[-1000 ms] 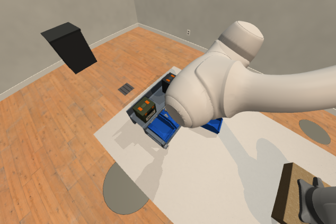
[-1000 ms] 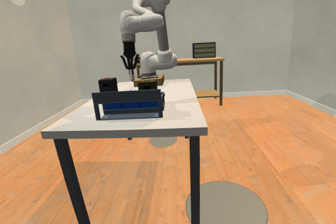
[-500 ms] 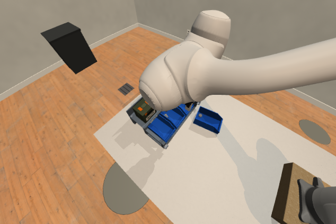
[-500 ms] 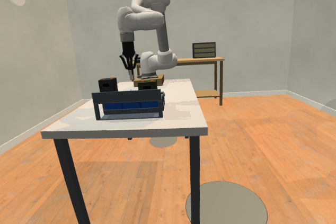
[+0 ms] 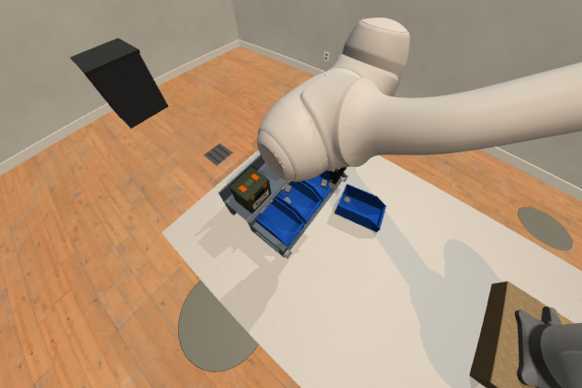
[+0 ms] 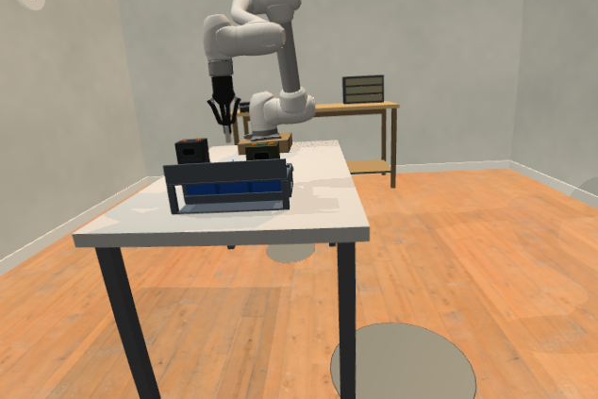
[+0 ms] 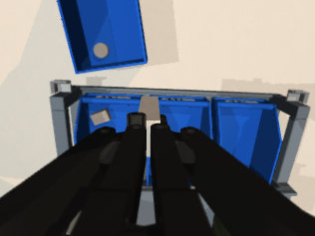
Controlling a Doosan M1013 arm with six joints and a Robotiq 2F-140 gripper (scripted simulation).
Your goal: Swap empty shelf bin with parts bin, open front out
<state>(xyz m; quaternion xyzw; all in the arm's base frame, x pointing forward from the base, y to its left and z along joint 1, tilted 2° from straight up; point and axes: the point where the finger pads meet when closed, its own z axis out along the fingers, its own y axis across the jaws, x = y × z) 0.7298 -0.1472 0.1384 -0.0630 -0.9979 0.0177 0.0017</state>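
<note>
The arm (image 5: 375, 111) hides the end effector (image 5: 336, 175); bin labels (image 7: 239, 102) too blurred to read.

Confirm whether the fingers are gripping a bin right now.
No: the fingers are pressed together in the air above the shelf, touching no bin.
</note>
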